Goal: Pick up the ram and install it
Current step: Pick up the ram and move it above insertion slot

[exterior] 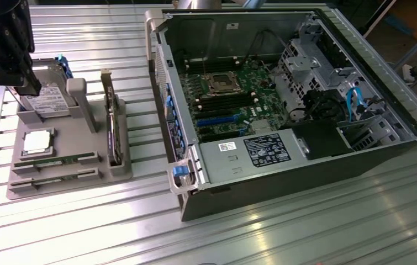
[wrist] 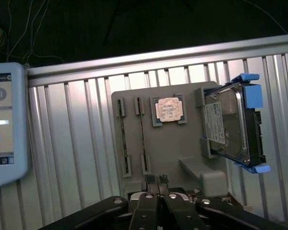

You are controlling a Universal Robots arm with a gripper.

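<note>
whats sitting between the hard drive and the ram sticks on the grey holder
A square processor chip, lying flat in its own recess on the grey holder, between the hard drive and the ram sticks. Both views show it.

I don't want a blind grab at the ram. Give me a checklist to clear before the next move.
1. The ram seated in the tray: ok, it sits in its slot.
2. The jaws open for a grasp: not ok, shut, with nothing seen between them.
3. The jaws over the ram: ok, they hang high above it.
4. The case open, motherboard exposed: ok.
5. A free memory slot on the motherboard: ok.
</note>
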